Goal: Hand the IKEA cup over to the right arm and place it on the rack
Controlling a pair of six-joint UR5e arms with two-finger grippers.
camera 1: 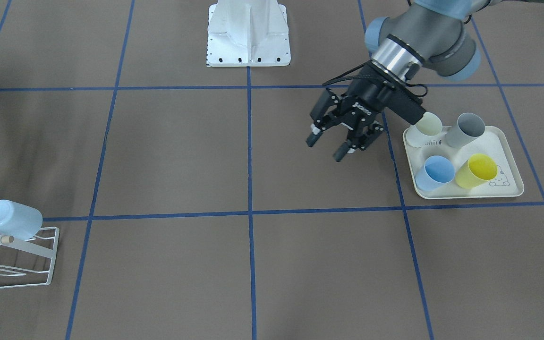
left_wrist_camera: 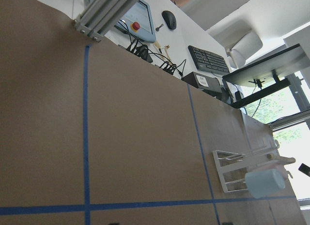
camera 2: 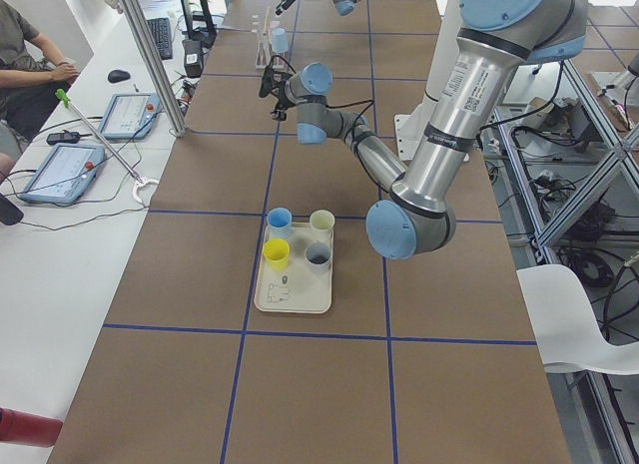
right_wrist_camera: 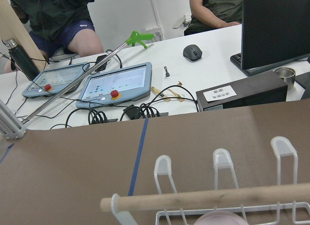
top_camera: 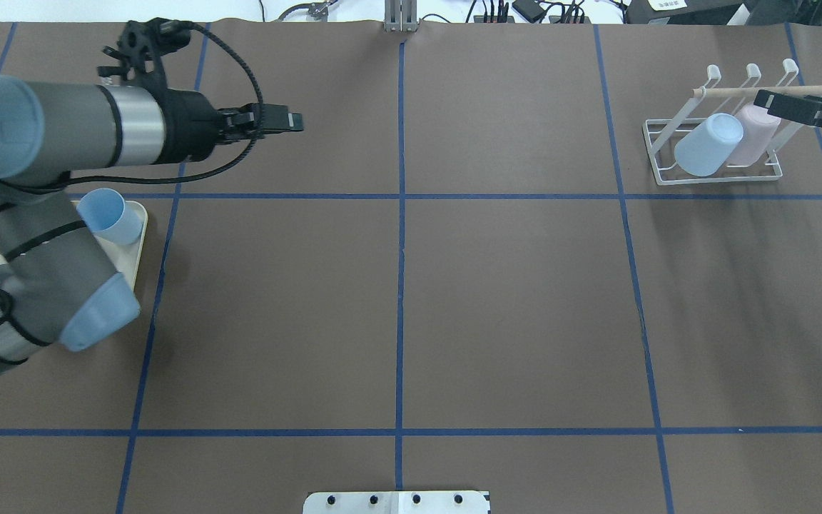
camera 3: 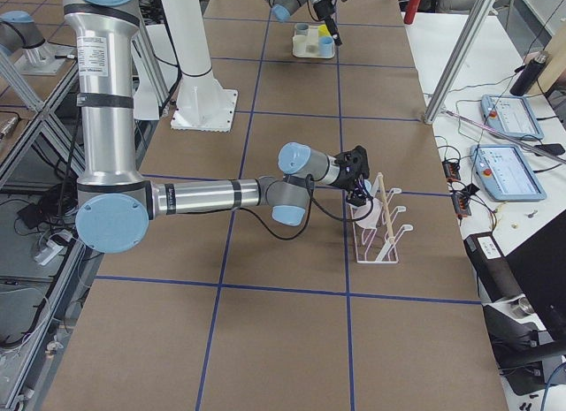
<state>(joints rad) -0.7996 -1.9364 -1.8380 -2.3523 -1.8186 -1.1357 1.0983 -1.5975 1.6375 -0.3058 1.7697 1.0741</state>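
Four IKEA cups stand on the cream tray: cream, grey, blue and yellow. My left gripper hovers open and empty high above the open table, well away from the tray, touching no cup. The white wire rack at the far right holds a pale blue cup and a pink cup, both tipped on their sides. My right gripper sits level with the rack's wooden dowel, above the pink cup, holding nothing; its two fingertips appear apart at the front-facing view's left edge.
The robot's white base plate stands at the table's near middle. Blue tape lines divide the brown table top. Operators' tablets, cables and a person's legs lie beyond the far edge behind the rack in the right wrist view.
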